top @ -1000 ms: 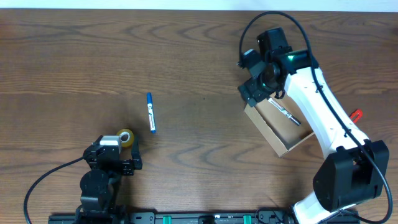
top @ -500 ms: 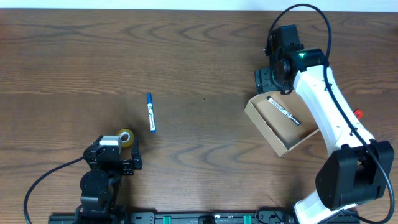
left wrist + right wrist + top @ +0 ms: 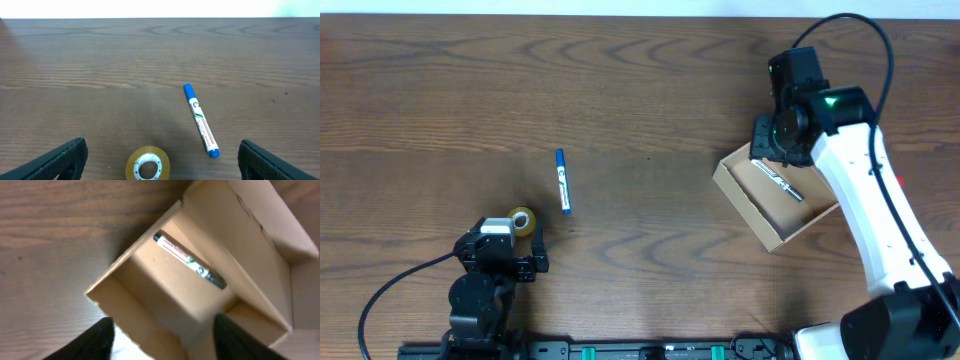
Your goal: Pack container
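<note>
The container (image 3: 760, 205) is an open tan cardboard box at the right of the table, with a black-capped marker (image 3: 777, 180) lying inside. In the right wrist view the box (image 3: 150, 280) fills the frame with the marker (image 3: 189, 261) on its floor. My right gripper (image 3: 162, 340) is open and empty, above the box's far edge. A blue marker (image 3: 562, 181) lies left of centre and also shows in the left wrist view (image 3: 200, 120). My left gripper (image 3: 160, 165) is open and empty at the front left, just in front of a roll of tape (image 3: 147, 163).
The tape roll (image 3: 522, 221) lies by the left arm's base. A small red object (image 3: 892, 184) sits to the right of the box, partly behind the right arm.
My right gripper has moved right and slightly back, from over the box's left corner to its far edge. The box's near-left corner is now uncovered. The left arm has not moved.
</note>
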